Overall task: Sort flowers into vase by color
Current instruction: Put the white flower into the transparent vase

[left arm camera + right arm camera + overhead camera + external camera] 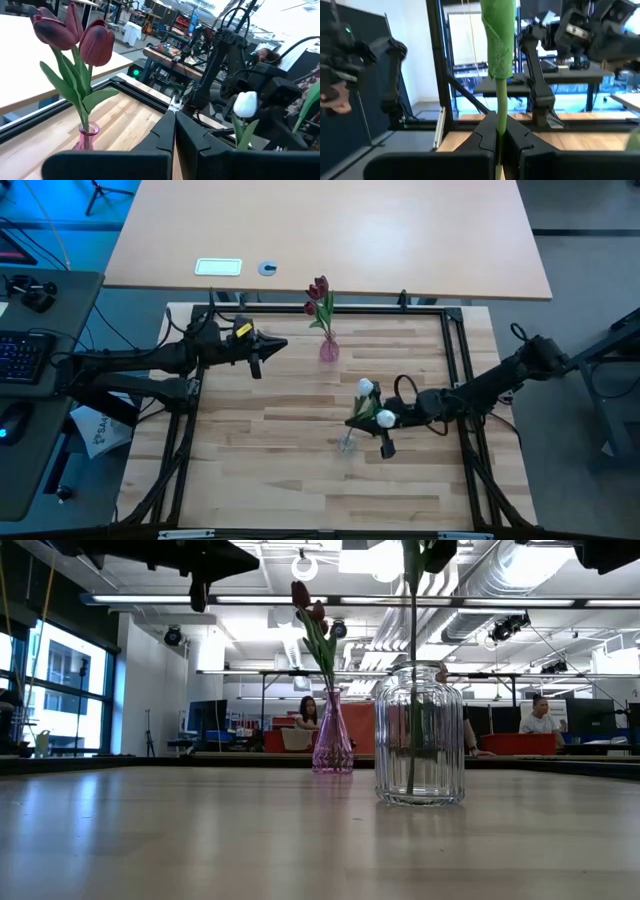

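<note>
A slim pink vase (328,348) (333,745) stands near the table's far edge and holds dark red tulips (318,294) (75,35). A ribbed clear glass vase (419,735) (347,442) stands nearer, with one thin green stem (412,690) in it. Two white tulip heads (366,388) (384,418) show beside my right gripper (383,430) (499,131), which is shut on a green stem just right of the clear vase. My left gripper (262,352) (174,122) hangs shut in the air, left of the pink vase. My right gripper pinches a white tulip's green stem (500,107) between its two fingers, below a wrapped leaf. The fingers come level from the table's right and lie across the stem. The stem stands upright. Whether its lower end is the stem in the clear vase, I cannot tell.
Black frame rails (455,350) run along the table's left, right and far sides. Behind it is a second tabletop with a white card (218,267). A keyboard (22,355) lies off to the left. People sit at desks (540,720) in the room beyond. Bare wood lies toward the near edge.
</note>
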Motion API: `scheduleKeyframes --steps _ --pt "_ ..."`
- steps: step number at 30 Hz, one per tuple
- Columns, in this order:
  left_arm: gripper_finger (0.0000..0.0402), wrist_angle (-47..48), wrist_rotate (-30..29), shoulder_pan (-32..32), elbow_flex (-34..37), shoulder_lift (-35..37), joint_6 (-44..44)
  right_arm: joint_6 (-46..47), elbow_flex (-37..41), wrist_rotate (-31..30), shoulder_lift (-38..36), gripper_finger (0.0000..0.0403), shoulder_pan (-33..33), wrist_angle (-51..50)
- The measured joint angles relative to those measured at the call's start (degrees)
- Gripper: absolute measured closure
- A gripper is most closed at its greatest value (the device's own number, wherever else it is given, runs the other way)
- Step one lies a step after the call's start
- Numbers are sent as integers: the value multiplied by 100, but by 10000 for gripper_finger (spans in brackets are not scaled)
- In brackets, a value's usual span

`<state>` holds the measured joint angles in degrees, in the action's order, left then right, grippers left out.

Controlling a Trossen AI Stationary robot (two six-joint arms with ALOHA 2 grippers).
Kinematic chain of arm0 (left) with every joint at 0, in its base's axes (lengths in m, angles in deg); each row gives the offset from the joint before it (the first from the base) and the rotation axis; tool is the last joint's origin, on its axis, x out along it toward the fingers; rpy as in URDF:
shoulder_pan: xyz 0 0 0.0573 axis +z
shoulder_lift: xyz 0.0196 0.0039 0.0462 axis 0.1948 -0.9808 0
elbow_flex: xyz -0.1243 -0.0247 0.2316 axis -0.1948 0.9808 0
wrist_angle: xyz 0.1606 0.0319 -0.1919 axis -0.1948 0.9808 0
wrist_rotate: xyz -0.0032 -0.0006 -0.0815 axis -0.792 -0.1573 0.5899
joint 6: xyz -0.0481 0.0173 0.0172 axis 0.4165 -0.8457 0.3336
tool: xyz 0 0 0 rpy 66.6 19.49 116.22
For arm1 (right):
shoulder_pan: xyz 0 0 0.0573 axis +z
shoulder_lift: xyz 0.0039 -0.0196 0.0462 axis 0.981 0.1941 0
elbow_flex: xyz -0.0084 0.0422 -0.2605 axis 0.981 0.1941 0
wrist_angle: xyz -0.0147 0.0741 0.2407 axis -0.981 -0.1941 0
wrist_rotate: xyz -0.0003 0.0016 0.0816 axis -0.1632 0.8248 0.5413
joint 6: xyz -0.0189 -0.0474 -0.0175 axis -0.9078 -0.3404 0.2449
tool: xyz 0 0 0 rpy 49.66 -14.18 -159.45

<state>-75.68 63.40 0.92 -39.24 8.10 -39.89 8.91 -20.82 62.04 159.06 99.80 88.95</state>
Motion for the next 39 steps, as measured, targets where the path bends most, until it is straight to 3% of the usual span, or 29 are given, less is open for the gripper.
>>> scheduleKeyframes --steps 15,28,32,39 --pt "401 0 2 -102 -2 0 -141 74 4 -146 8 403 -2 -867" --pt "401 -42 -11 -102 -4 -2 -135 1218 9 339 -8 399 0 -1414" --pt "401 -41 -144 -102 -4 -2 -133 1545 9 576 -139 358 0 -2079" --pt "401 -37 -343 -100 -4 -2 -133 1670 9 599 -798 228 2 -2857"
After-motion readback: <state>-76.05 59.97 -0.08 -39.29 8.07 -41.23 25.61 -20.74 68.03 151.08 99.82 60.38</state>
